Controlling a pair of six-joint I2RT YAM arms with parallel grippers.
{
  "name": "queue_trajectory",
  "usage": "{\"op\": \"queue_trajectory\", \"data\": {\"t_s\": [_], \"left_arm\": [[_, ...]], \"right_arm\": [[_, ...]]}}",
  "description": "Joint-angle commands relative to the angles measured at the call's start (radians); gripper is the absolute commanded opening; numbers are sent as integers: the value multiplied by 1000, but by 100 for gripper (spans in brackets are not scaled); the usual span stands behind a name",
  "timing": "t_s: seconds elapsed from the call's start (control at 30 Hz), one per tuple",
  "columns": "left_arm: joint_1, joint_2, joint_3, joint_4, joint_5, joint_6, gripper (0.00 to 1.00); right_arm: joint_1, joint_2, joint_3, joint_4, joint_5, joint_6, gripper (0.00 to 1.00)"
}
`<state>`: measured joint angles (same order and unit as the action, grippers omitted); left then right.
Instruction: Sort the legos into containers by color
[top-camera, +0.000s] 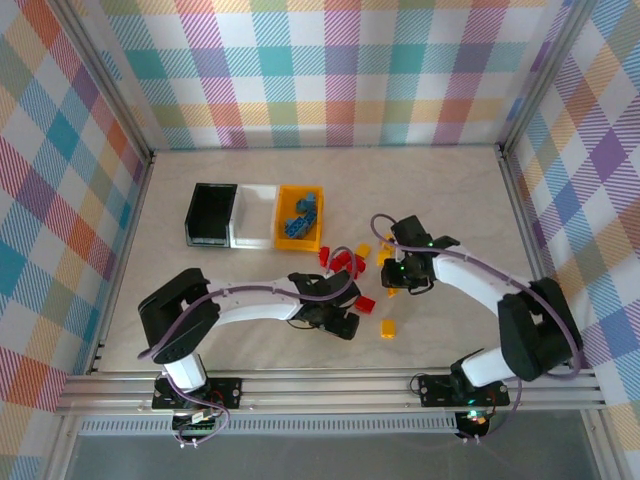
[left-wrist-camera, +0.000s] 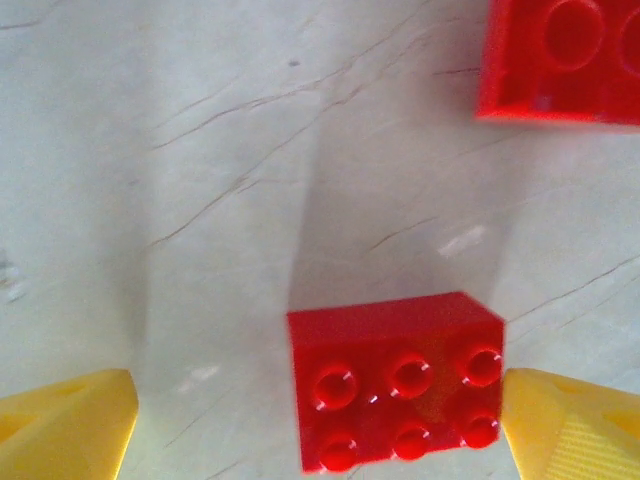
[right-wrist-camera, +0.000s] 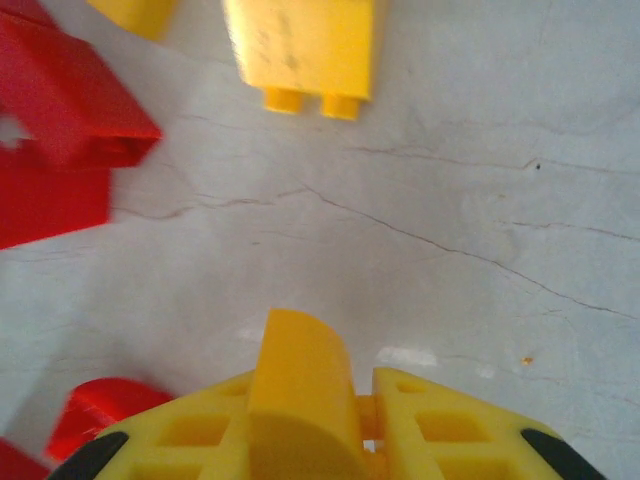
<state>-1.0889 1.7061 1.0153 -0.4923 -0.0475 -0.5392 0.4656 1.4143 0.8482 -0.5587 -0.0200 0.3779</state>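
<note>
Three containers stood on the worktop (top-camera: 450, 200): one black (top-camera: 210, 212), one white (top-camera: 256, 210) and one orange (top-camera: 298, 244). Blue legos (top-camera: 303, 212) lay heaped in the orange one, at least three; the exact number could not be told. From above, five red legos (top-camera: 341, 262) showed loose, four bunched and one apart, along with at least three yellow legos (top-camera: 388, 327). There were two pincers, the left pincer (top-camera: 350, 322) and the right pincer (right-wrist-camera: 310, 440). The left wrist view held two red legos. The right wrist view held three yellow, one of them between the right pincer's jaws, and at least two red.
</note>
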Motion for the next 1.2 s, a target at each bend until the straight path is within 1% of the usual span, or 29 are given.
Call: {"op": "queue_trajectory", "data": {"t_s": [0.0, 0.1, 0.2, 0.27, 0.4, 0.47, 0.53, 0.77, 0.93, 1.07, 1.1, 1.17], "left_arm": [[2, -93, -14, -67, -71, -22, 94], [29, -182, -46, -86, -106, -28, 95], [84, -309, -108, -114, -143, -47, 95], [146, -409, -152, -137, -155, -59, 95], [313, -607, -210, -189, -132, -41, 96], [378, -673, -224, -211, -122, -27, 96], [420, -714, -230, -227, -120, -18, 95], [474, -780, -264, -245, -113, -14, 95], [512, -817, -273, -271, -90, 1, 96], [523, -822, -279, -281, -66, 9, 96], [523, -823, -283, -281, -60, 9, 96], [524, -829, -287, -282, -52, 9, 96]], "right_arm": [[3, -71, 76, 1, -94, -9, 27], [18, -48, 160, 74, -213, 2, 26], [62, 54, 288, 132, -312, 17, 25], [95, 131, 367, 168, -345, 24, 25], [161, 325, 589, 194, -401, 20, 24], [187, 405, 694, 212, -433, 27, 24], [211, 482, 786, 222, -454, 30, 24], [264, 764, 1110, 219, -517, 46, 24], [270, 959, 1347, 156, -518, 66, 24], [268, 1079, 1517, 96, -494, 63, 28], [268, 1102, 1557, 82, -492, 61, 31], [267, 1128, 1596, 72, -484, 65, 43]]}}
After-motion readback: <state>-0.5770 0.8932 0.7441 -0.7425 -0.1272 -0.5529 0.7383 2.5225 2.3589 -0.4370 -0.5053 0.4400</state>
